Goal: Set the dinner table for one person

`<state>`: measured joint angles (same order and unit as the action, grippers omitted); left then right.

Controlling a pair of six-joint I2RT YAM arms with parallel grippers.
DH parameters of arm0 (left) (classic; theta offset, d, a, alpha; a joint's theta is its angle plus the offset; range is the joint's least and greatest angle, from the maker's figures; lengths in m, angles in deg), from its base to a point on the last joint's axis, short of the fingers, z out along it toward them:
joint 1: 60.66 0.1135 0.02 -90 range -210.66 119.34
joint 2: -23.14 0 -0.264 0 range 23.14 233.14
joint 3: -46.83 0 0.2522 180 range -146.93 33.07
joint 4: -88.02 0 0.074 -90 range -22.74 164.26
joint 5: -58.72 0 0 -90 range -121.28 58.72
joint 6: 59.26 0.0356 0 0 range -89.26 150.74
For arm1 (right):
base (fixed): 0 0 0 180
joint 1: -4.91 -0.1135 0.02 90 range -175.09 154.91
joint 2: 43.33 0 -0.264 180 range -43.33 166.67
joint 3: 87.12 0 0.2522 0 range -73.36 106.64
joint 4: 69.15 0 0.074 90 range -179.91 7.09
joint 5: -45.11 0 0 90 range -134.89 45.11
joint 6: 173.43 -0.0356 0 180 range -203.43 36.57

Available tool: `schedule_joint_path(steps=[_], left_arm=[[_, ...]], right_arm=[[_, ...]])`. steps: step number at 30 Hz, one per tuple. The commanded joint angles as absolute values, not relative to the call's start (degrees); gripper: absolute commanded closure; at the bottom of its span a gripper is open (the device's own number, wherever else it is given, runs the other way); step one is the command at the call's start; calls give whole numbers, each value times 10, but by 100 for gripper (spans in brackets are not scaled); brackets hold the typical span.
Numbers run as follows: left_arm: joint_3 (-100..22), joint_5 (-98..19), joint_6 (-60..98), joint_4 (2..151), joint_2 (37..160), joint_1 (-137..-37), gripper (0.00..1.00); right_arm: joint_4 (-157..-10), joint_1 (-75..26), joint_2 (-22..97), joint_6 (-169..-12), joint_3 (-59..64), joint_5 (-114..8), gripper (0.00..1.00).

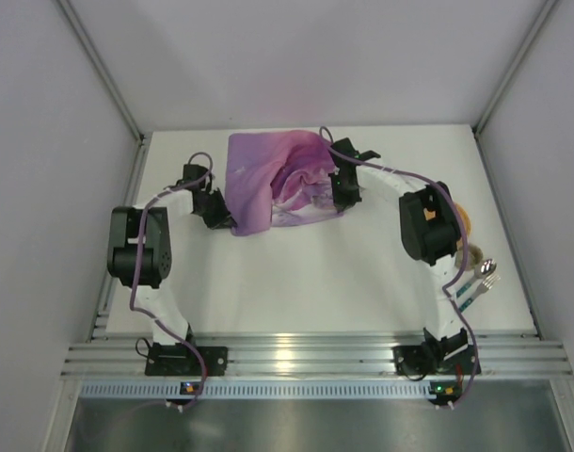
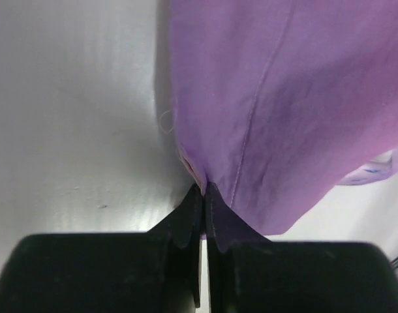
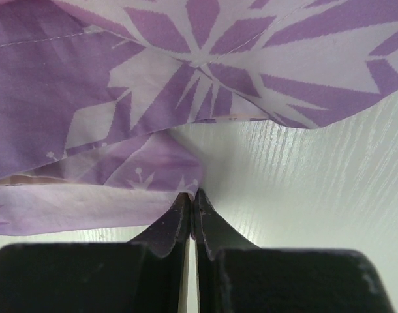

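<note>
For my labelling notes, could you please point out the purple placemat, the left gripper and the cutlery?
purple placemat (image 1: 254, 179): top view, its plain left half.
left gripper (image 2: 204, 189): left wrist view, between its closed fingertips.
cutlery (image 1: 486, 268): top view, a shiny metal head.

No text, label, brand, number or sign can be read in any view; the purple placemat (image 1: 268, 179) carries a white snowflake print, with no lettering.

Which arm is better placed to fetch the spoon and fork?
Probably right: the metal spoon and fork lie beside that arm; left hand and right hand both pinch the purple snowflake placemat.
</note>
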<state>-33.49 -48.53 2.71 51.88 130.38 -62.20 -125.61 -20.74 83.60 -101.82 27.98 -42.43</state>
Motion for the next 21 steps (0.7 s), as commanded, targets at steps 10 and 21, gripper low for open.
schedule_joint_path(steps=[10, 21], left_arm=[[-386, -419, 46, 427, 1294, -579, 100], [-316, -395, 53, 346, 1151, -506, 100]], right_arm=[[-1249, -140, 760, -1055, 139, -472, 100], [-1279, -45, 516, -1088, -122, -540, 100]])
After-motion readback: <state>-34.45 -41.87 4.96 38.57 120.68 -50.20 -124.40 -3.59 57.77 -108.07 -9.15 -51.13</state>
